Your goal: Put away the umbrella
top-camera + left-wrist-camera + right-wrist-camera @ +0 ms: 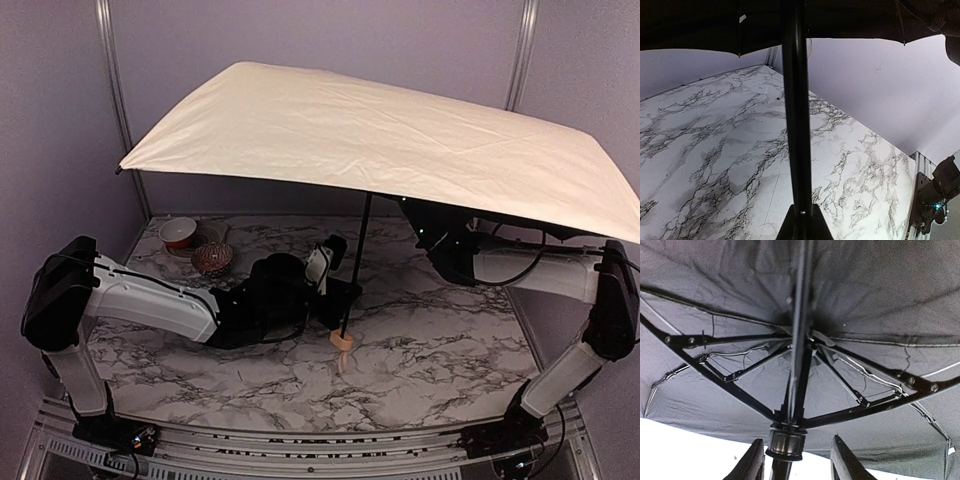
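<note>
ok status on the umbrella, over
left claw shut on the shaft. right claw open, straddling the runner. umbrella fully open. bowl and woven ball far left, apart from it.

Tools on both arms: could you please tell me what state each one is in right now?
Left tool: closed on the umbrella, gripping its shaft.
Right tool: open, fingers either side of the shaft, not gripping.

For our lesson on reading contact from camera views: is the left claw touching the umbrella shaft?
Touching. The left wrist view shows the left claw shut around the umbrella shaft, which runs straight down between its fingers with no gap.
</note>
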